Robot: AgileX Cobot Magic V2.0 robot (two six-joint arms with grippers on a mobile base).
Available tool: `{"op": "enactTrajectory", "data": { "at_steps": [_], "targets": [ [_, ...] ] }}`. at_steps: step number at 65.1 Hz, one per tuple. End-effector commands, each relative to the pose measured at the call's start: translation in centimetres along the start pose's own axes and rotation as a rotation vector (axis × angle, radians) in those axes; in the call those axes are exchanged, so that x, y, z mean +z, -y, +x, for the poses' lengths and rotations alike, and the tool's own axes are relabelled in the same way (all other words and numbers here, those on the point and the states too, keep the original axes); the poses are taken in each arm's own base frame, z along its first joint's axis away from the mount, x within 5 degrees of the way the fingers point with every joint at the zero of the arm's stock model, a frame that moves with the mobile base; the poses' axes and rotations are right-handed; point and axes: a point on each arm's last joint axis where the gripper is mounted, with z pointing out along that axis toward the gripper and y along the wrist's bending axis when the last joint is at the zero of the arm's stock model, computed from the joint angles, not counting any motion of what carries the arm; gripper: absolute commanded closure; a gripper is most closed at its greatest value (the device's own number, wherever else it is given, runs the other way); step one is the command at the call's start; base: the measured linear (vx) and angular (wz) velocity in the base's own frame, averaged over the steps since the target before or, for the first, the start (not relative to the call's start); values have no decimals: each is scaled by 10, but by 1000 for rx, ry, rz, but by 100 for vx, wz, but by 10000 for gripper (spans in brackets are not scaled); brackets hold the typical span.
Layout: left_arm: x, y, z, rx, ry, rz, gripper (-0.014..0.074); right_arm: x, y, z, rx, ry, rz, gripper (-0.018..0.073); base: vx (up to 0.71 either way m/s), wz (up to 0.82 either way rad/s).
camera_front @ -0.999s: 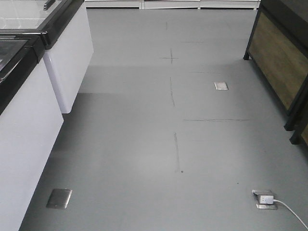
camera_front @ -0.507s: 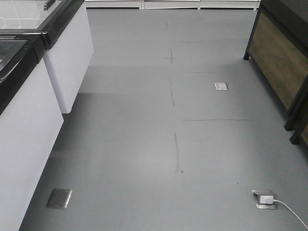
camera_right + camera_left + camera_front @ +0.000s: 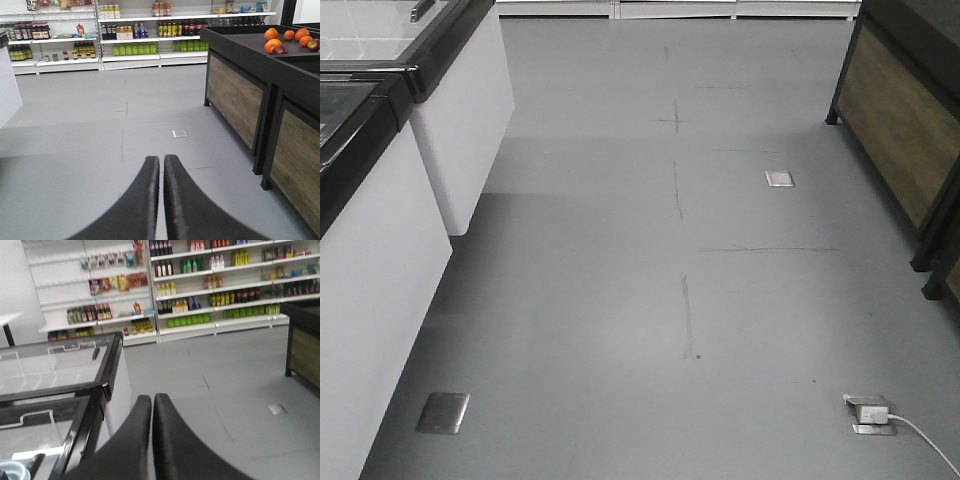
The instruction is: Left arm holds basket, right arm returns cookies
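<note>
Left hand (image 3: pixel 152 400): fingers pressed together, nothing between them. Right hand (image 3: pixel 161 161): likewise clenched, empty. Glass-lidded freezer (image 3: pixel 75 365) stands just left of the left hand. Basket (image 3: pixel 11 471) (probable): only a pale blue curved edge shows, at the freezer's near end. Produce stand (image 3: pixel 235 95) stands across the floor (image 3: pixel 620 300) from the freezer.

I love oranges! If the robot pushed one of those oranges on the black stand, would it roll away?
It would probably roll, since the oranges look round. The black stand seems to have a raised edge, which might stop one from falling off. They look like whole, plump fruit, so each is likely firm and a bit heavy for its size.
</note>
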Motion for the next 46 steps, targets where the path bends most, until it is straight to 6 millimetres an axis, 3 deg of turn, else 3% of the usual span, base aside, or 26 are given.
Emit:
{"op": "enactTrajectory", "data": {
  "at_steps": [1,22,46],
  "targets": [
    [10,0,-10,-61,51,2,599,0,0,-1,-14,66,1,566,0,0],
    [26,0,-7,-78,41,-1,521,0,0,-1,-14,66,1,566,0,0],
    [26,-1,-16,27,139,-9,244,0,0,-1,-14,66,1,566,0,0]
  ]
}}
